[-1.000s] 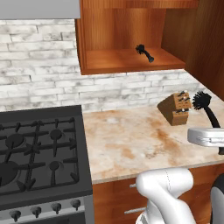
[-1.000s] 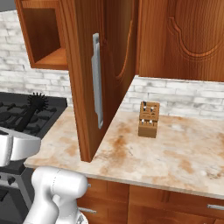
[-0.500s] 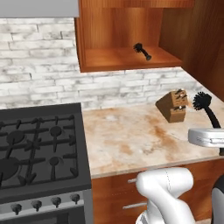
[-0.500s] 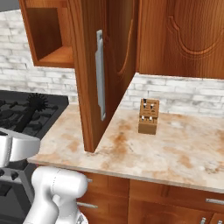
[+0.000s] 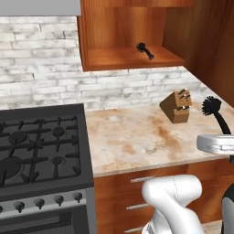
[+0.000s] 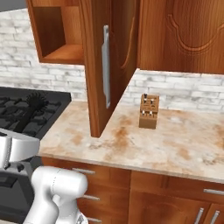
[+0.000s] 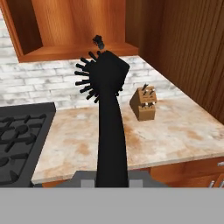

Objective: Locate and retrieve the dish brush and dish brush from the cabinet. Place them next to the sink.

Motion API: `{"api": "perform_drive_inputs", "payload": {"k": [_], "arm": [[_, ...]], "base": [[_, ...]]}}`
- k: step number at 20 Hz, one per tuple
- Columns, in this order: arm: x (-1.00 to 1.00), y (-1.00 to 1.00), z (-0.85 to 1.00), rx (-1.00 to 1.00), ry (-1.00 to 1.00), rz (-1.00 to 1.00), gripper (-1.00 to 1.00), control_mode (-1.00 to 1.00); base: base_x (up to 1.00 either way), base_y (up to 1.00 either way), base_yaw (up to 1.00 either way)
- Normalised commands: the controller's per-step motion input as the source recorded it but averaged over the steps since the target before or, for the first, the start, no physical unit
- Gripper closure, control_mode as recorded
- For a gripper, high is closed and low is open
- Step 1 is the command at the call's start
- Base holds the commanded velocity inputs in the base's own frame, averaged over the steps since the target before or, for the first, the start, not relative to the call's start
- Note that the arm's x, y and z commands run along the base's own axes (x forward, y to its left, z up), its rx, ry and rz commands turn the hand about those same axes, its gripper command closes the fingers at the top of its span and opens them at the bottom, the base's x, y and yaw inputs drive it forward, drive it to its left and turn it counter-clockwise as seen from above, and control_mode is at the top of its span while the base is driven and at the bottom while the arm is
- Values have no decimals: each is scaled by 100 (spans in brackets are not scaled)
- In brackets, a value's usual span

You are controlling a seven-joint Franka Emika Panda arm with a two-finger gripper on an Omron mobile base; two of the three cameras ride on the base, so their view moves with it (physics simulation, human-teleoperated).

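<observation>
Second dish brush point(image 5: 145, 50) inside cabinet point(image 5: 123, 57).

A speckled beige stone counter point(image 5: 137, 141) is seen just right of the black gas stove point(image 5: 39, 146). A wooden knife block point(image 5: 177, 106) stands on it near the brick wall. Above, on the open cabinet's shelf point(image 5: 123, 58), a black dish brush point(image 5: 145, 50) lies.
</observation>
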Motion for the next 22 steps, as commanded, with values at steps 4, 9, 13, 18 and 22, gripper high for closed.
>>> {"api": "perform_drive_inputs", "payload": {"k": [4, 9, 13, 18, 22], "arm": [[0, 0, 0, 0, 0, 0, 100, 100], [0, 0, 0, 0, 0, 0, 100, 100], [0, 0, 0, 0, 0, 0, 100, 100], [0, 0, 0, 0, 0, 0, 100, 100], [0, 0, 0, 0, 0, 0, 100, 100]], "base": [[-37, -5, 0], [-20, -2, 0], [-3, -4, -3], [-32, -2, -30], [-51, 0, -34]]}}
